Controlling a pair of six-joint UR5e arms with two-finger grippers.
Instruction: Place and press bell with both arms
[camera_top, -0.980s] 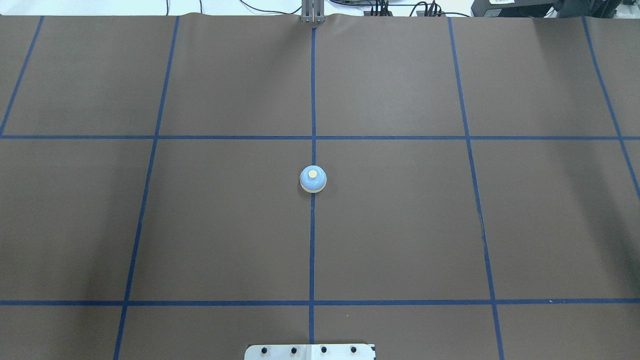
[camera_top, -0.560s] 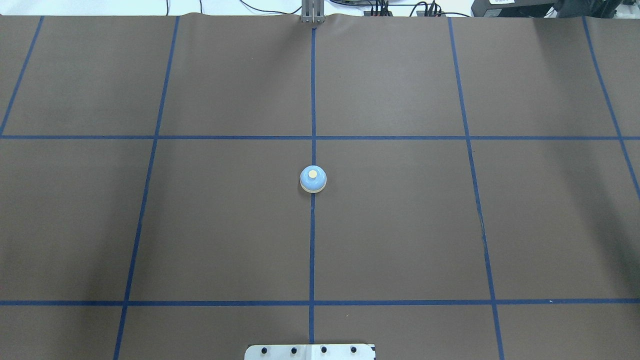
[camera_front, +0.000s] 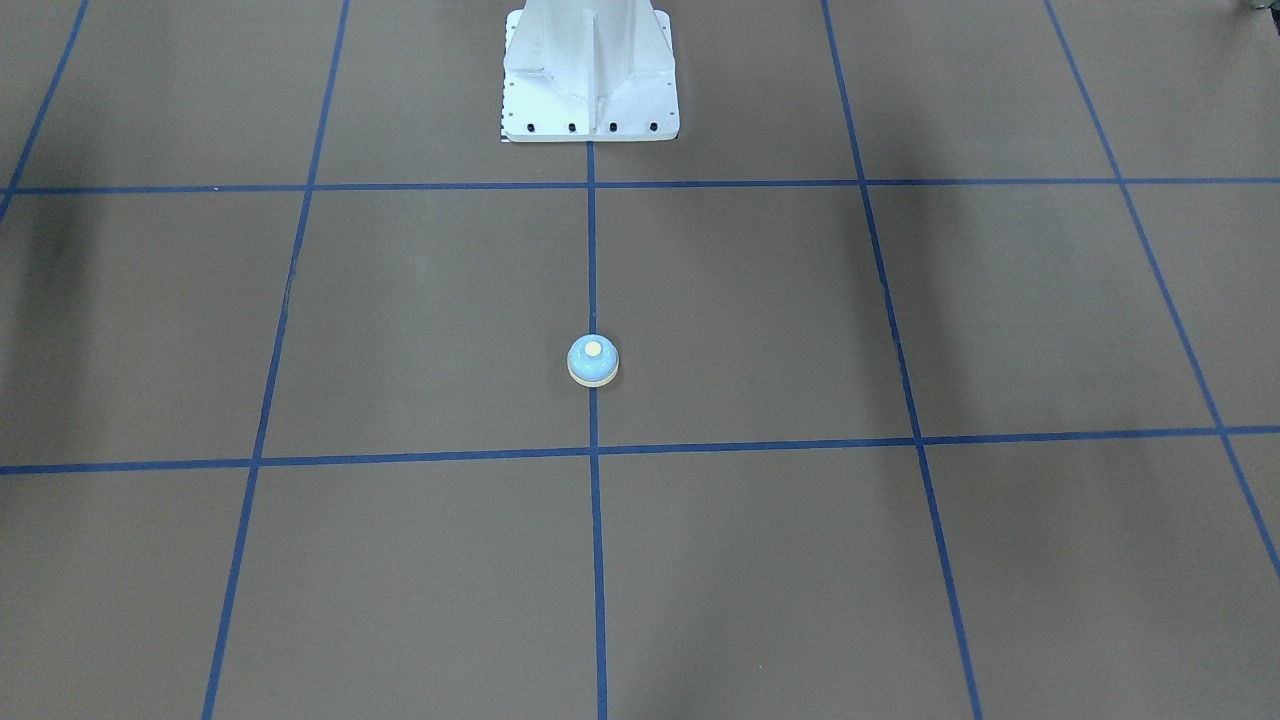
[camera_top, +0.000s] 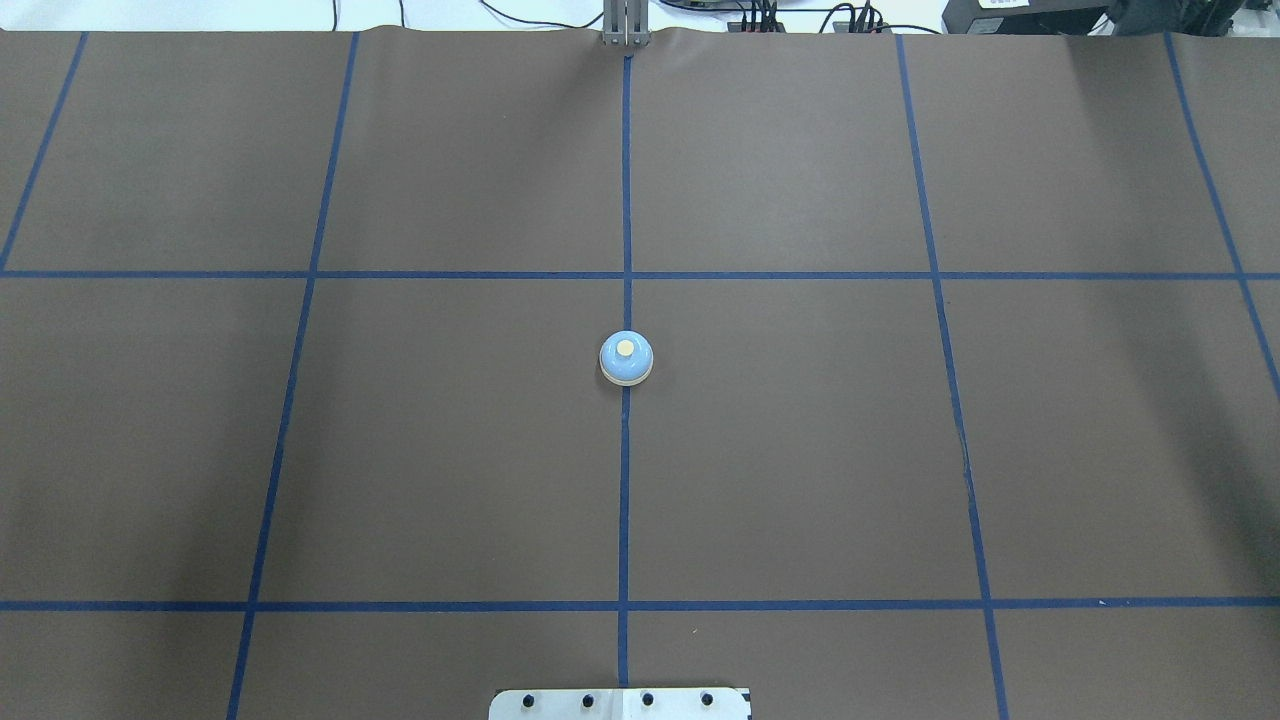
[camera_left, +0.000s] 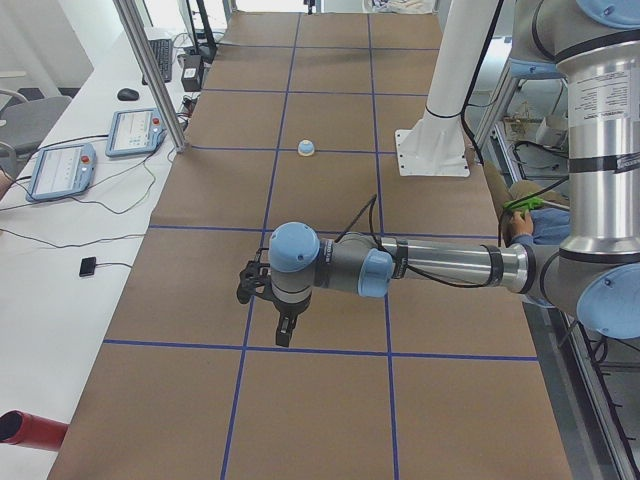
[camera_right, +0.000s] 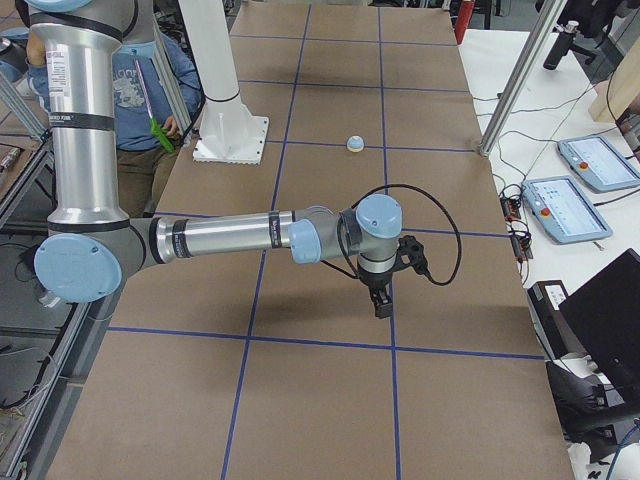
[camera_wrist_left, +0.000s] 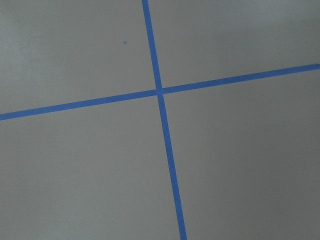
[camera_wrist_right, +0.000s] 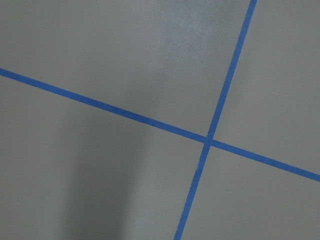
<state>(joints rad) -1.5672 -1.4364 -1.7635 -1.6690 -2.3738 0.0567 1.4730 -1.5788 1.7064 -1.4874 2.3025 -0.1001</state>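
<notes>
On the middle of the desk (camera_top: 800, 450), the bell (camera_top: 626, 359) is seen upright, its cream button on top, seated on the centre blue tape line (camera_top: 626, 200) out in front of the white pedestal base (camera_front: 590, 70). It is touched by nothing.

The 2 arms are shown only in the side views. The left arm (camera_left: 440, 265) is stretched high over the desk with its tool (camera_left: 283, 335) pointed down near a tape crossing, well apart from the bell. The right arm (camera_right: 230, 238) is posed likewise at the other end, its tool (camera_right: 380, 303) also well apart from the bell. Whether either tool is spread or pressed together cannot be told, and only bare desk and tape are shown by the wrist cameras.

By its central spot the bell could be judged as already placed, though this cannot be confirmed. No press is under way; for one, a tool must be brought above the button and lowered.
</notes>
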